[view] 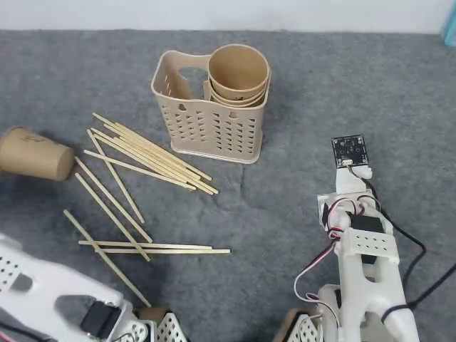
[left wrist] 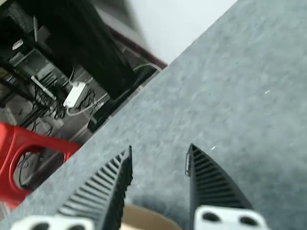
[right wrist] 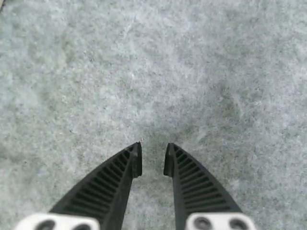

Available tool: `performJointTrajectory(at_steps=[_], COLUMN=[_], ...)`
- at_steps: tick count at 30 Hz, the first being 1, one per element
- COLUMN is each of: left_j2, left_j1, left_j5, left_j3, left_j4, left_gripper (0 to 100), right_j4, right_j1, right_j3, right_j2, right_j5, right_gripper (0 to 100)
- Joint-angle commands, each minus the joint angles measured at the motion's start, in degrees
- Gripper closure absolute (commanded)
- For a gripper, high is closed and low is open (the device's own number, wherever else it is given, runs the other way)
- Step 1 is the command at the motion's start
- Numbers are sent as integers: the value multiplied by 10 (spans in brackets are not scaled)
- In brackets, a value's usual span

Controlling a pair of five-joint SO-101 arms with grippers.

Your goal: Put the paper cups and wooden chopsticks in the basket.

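A beige perforated basket (view: 206,121) stands at the back of the grey carpet, with stacked paper cups (view: 239,71) in its right end. Another paper cup (view: 35,153) lies on its side at the far left. Several wooden chopsticks (view: 146,157) are scattered between that cup and the basket, and more chopsticks (view: 153,248) lie nearer the front. My right gripper (right wrist: 152,159) hangs just over bare carpet, front right of the basket, with a narrow gap and nothing in it. My left gripper (left wrist: 158,160) is open and empty, pointing past the carpet's edge.
The right arm (view: 360,242) is folded at the front right, its wrist camera (view: 349,149) on top. The left arm (view: 57,296) lies low at the front left corner. Beyond the carpet's edge are a red chair (left wrist: 19,158) and cables (left wrist: 72,96).
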Motion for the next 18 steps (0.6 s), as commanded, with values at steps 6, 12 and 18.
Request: performJointTrajectory(at_steps=[6, 12, 18], left_j2=[9, -4, -5], left_j1=[-56, -91, -135], left_j5=[-25, -9, 144], left_j3=[-2, -41, -158], left_j4=[64, 173, 209], left_gripper=[823, 823, 823], right_j4=[-5, -5, -5], right_j1=[-5, -5, -5], right_j3=[2, 2, 2], right_j2=[-20, -20, -20], right_j5=[8, 8, 8], right_gripper=[908, 908, 908])
